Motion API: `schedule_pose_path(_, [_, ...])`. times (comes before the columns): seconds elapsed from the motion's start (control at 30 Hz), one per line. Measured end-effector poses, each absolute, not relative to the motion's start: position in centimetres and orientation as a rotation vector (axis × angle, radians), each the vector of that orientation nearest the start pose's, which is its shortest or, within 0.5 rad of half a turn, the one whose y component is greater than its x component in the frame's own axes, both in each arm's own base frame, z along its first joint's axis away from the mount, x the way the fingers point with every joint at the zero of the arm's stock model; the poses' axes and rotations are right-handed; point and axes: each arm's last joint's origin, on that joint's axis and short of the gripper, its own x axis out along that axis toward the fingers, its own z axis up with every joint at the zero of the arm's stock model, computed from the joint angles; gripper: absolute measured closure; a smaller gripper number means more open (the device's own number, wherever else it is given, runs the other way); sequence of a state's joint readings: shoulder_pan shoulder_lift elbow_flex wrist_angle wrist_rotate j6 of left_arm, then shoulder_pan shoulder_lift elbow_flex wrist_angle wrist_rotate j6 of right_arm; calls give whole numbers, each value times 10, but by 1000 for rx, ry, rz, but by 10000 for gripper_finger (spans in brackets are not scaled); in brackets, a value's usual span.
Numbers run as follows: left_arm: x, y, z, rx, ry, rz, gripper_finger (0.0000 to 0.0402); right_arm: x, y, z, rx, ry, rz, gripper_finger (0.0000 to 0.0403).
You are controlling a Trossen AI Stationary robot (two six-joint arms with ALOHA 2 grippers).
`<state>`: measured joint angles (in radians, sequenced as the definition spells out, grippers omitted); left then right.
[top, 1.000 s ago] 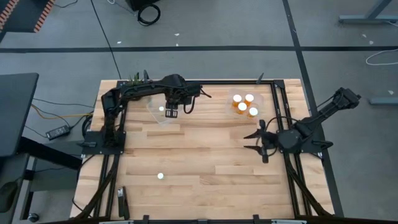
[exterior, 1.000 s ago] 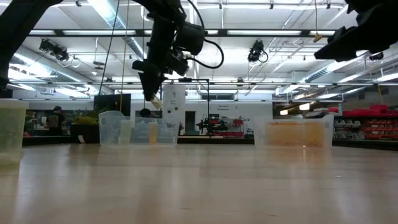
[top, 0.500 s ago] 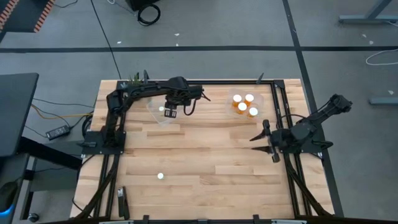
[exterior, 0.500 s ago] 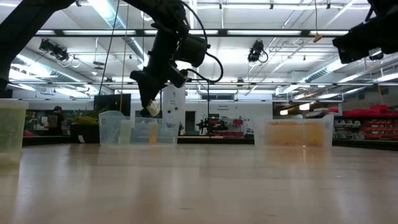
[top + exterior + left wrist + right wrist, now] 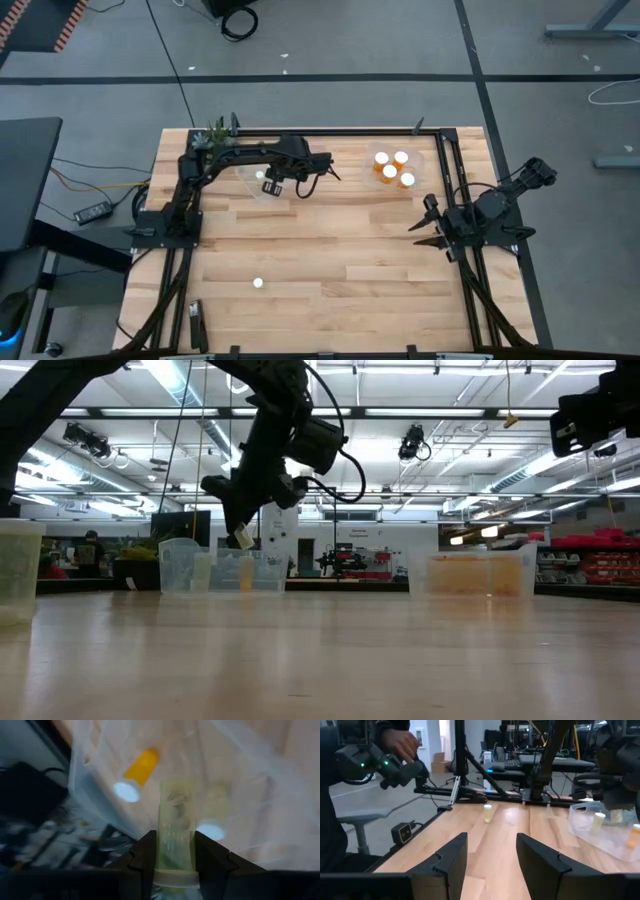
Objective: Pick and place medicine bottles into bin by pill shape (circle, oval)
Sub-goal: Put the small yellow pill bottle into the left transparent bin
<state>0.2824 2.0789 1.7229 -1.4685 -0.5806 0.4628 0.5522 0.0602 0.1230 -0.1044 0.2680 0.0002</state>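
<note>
From above, the left gripper (image 5: pixel 272 186) hangs over a clear tub (image 5: pixel 256 180); a second tub (image 5: pixel 385 155) holds four bottles, and one bottle (image 5: pixel 258 283) stands alone on the table (image 5: pixel 330 250). The left wrist view shows the fingers (image 5: pixel 145 855) pinching a bottle (image 5: pixel 175 837) — released tilted, it might clip the rim. The right gripper (image 5: pixel 490 851) waits with its fingers apart, empty.
</note>
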Motion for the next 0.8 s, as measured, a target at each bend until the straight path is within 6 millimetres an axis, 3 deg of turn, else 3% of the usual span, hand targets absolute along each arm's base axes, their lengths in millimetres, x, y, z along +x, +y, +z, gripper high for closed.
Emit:
schedule_pose_path(0.23, [361, 117, 200, 778, 2086, 105, 282, 83, 42, 190, 15, 46, 289, 226])
schedule_pose_path(0.57, [366, 118, 169, 859, 2210, 6, 281, 83, 43, 191, 35, 48, 291, 226])
schedule_pose_path(0.8, [367, 117, 158, 866, 2249, -39, 281, 83, 43, 191, 38, 49, 291, 226])
